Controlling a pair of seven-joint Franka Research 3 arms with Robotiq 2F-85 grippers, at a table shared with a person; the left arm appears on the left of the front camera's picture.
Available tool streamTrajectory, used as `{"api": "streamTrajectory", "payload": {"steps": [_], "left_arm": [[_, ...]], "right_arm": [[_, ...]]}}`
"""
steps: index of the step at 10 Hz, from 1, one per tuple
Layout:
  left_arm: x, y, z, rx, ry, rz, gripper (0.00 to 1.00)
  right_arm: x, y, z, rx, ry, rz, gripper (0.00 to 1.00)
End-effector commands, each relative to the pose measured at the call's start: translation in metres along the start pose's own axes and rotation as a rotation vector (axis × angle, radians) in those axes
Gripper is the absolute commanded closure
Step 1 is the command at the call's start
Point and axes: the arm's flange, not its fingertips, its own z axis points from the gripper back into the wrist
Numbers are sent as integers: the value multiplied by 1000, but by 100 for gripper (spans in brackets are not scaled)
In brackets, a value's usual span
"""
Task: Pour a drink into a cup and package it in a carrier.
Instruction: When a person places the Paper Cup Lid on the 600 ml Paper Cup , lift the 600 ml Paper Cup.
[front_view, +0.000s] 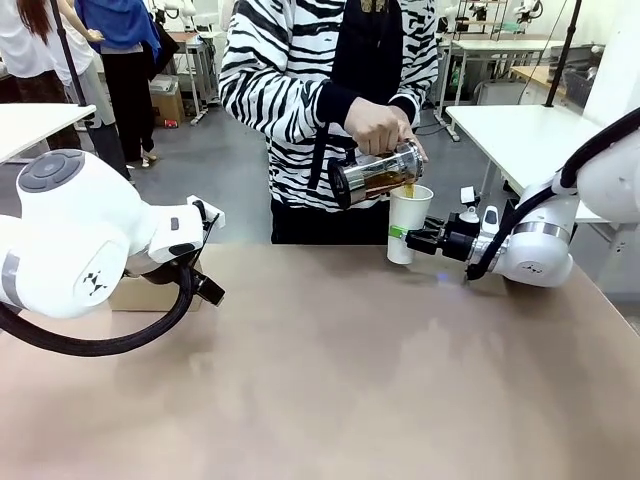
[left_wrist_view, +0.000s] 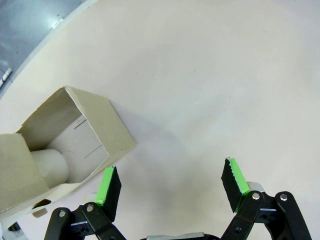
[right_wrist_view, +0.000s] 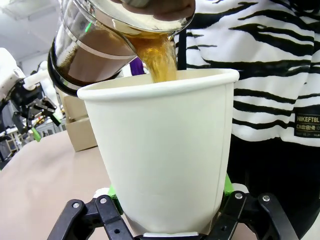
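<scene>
Cup (front_view: 408, 222) sits clamped between the pads of our right end effector (front_view: 418, 238), lidless, while a person's hand (front_view: 378, 125) tips the jug (front_view: 378, 172) just above its rim and the drink (right_wrist_view: 157, 57) streams in. We judge that a harder squeeze could buckle the paper wall, and any wobble could slop liquid onto the tabletop (front_view: 320, 380). Our left end effector (left_wrist_view: 172, 187) gapes wide and empty, with the carrier (left_wrist_view: 75, 140) just beside one pad.

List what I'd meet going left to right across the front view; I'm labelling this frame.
cardboard carrier → glass jug → white paper cup → right arm
</scene>
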Motion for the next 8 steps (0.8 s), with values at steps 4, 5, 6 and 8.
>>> {"api": "streamTrajectory", "payload": {"steps": [4, 5, 6, 8], "left_arm": [[0, 0, 0, -2, -1, 0, 0], [0, 0, 0, -2, -1, 0, 0], [0, 0, 0, -2, -1, 0, 0], [0, 0, 0, -2, -1, 0, 0]], "right_arm": [[5, 4, -1, -11, -12, -2, 20], [5, 4, -1, -11, -12, -2, 20], [5, 4, -1, -11, -12, -2, 20], [5, 4, -1, -11, -12, -2, 20]]}}
